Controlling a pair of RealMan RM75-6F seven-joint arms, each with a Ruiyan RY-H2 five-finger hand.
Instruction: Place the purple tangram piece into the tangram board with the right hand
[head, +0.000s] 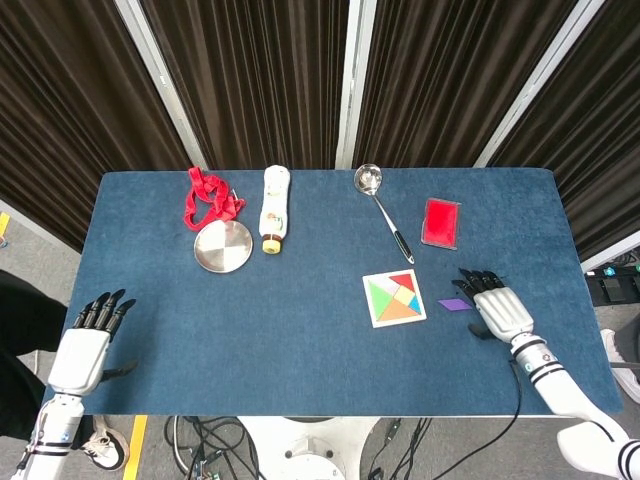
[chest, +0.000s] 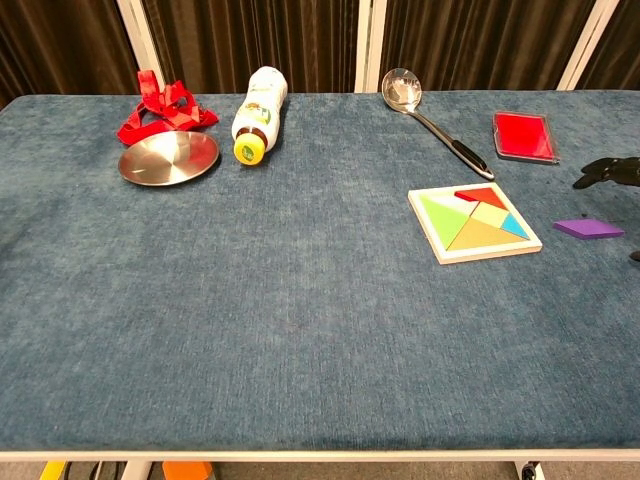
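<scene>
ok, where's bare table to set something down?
Bare: the whole near strip and centre, between the steel plate and tangram board. Crowded: back edge with bottle and ladle; right of the board, purple piece beside the right robot hand.

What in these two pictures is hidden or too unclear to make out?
- Right hand: chest view's right edge cuts off all but dark fingertips.
- Left hand: outside the chest view entirely.
- Purple tangram piece: whether the fingertips touch it is unclear.
- Bottle: label print too small.
</scene>
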